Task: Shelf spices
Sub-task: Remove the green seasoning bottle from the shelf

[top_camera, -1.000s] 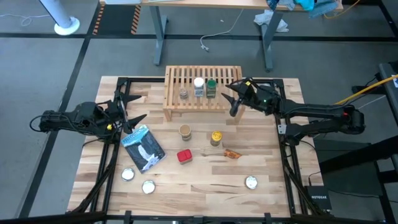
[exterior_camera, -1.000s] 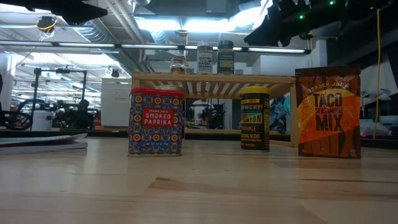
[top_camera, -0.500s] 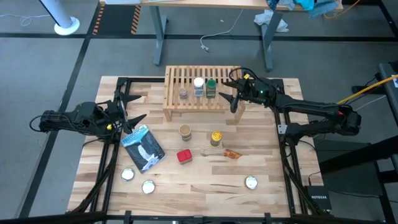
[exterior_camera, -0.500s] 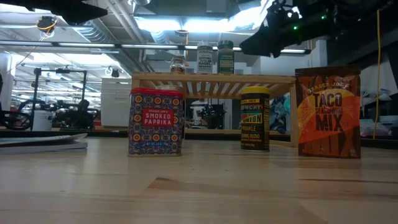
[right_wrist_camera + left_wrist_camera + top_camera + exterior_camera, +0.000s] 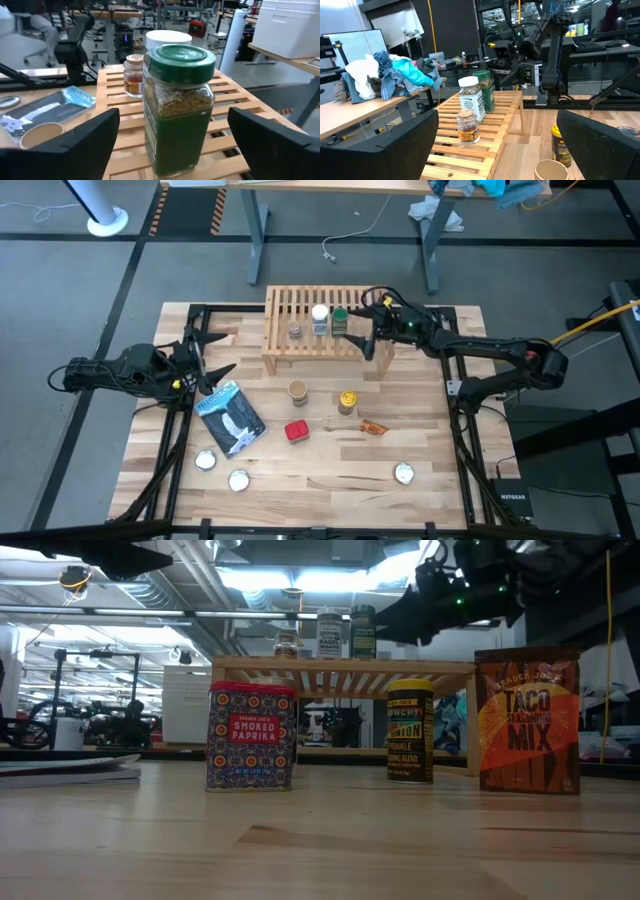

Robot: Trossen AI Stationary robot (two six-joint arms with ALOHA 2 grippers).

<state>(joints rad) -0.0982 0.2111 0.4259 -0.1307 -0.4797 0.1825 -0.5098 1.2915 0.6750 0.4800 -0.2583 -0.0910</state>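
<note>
The light-wood shelf stands at the table's far middle. Three spices stand upright on its slats: a small clear jar, a white-lidded jar and a green-lidded jar. My right gripper is open beside the shelf's right end. Its fingers stand on either side of the green-lidded jar, apart from it. On the tabletop stand a tan-lidded jar, a yellow-lidded jar, a red tin and an orange packet. My left gripper waits open at the table's left edge.
A blue-and-white book lies flat left of the red tin. Flat silver discs lie near the front edge, two at the left and one at the right. The shelf's slats left of the clear jar are bare.
My right gripper has moved toward the table's left edge and slightly down, closing in on the green-lidded jar on the shelf. The jars have stayed where they were.
</note>
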